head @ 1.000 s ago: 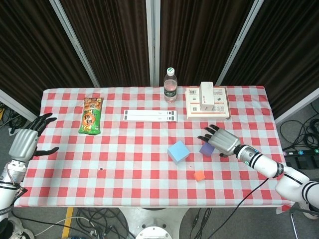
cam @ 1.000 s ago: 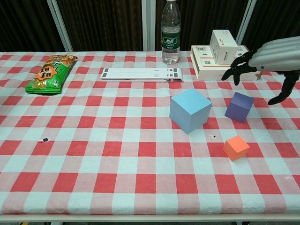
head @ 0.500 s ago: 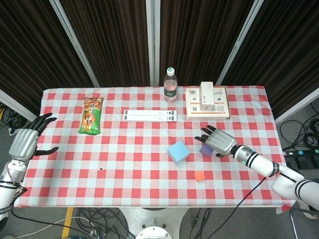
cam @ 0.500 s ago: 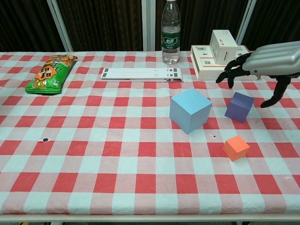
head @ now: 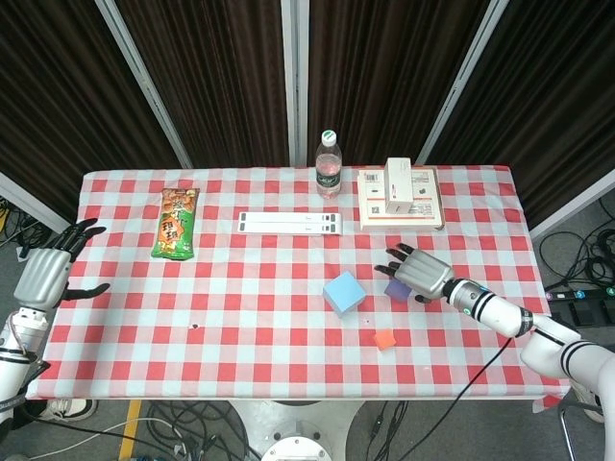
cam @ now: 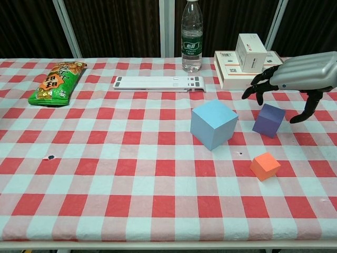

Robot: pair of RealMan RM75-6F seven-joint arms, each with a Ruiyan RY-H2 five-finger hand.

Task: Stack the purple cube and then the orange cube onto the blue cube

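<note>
Orange cube (cam: 265, 165): nearest the table's front edge, resting on the cloth, well apart from my hands and unchanged from a second ago.
Blue cube (cam: 214, 124): on the table (cam: 131, 184) left of the purple cube, top face bare; nothing is stacked yet.
Purple cube (cam: 268, 120): on the cloth between the blue cube and my right hand; it has not shifted over the last second.
Right hand (cam: 295, 79): over the last second I have lowered it and brought it leftward, so it now hovers just above and behind the purple cube, fingers spread wide, holding nothing.
Meaning for task: I judge this the approach to the first grasp; the hand must still come down around the purple cube before any lift.
Left hand (head: 43, 274): parked at the table's far left edge, fingers apart, empty, unchanged.
Hard to make out: whether any fingertip touches the purple cube cannot be settled; in the head view my hand covers part of it.
Cut off: my right wrist leaves the chest view at the right edge.
Far items: bottle (cam: 192, 37) and boxes (cam: 245, 63) at the back, untouched.
</note>
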